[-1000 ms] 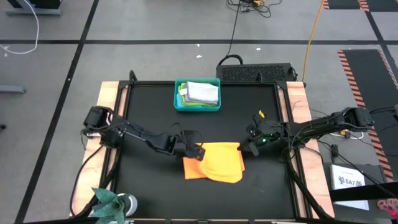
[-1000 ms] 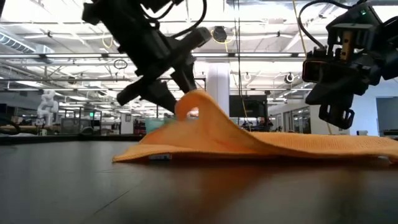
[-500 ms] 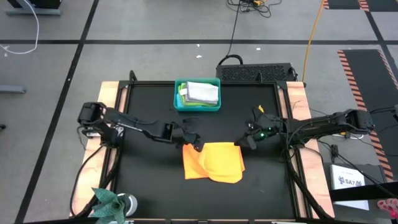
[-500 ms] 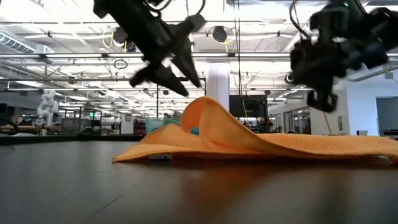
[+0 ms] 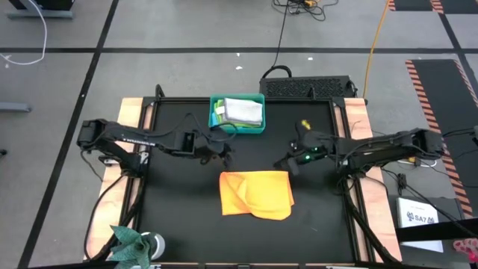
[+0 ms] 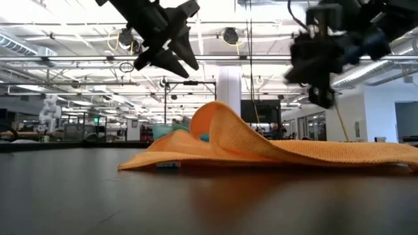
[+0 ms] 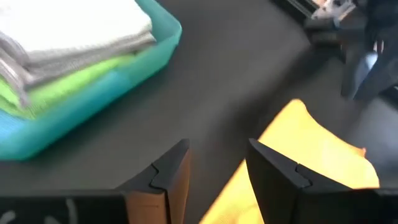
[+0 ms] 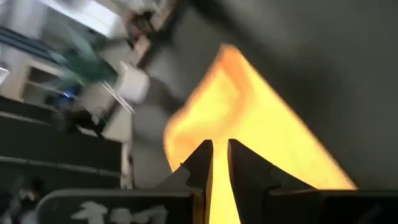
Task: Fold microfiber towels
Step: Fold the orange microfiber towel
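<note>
The orange-yellow towel point(image 5: 255, 194) lies folded on the black table near its front middle, with a raised hump point(image 6: 215, 121) at its left part. My left gripper point(image 5: 224, 147) is open and empty, up above the table between the towel and the bin; in its wrist view point(image 7: 214, 165) the towel point(image 7: 311, 155) lies ahead. My right gripper point(image 5: 286, 163) hovers shut above the towel's far right corner, touching nothing point(image 8: 219, 163). A light grey towel point(image 5: 243, 110) and a lime green one point(image 7: 62, 87) lie folded in the teal bin point(image 5: 224, 127).
The teal bin stands at the table's far middle. A small plant point(image 5: 134, 243) stands at the front left corner. Wooden rails point(image 5: 358, 119) run along both table sides. Bare black table lies left and right of the orange towel.
My left gripper has let go of the towel's left part and gone up and toward the far edge. The towel's lifted part stays as a hump. My right gripper has risen and gone a little toward the far left.
</note>
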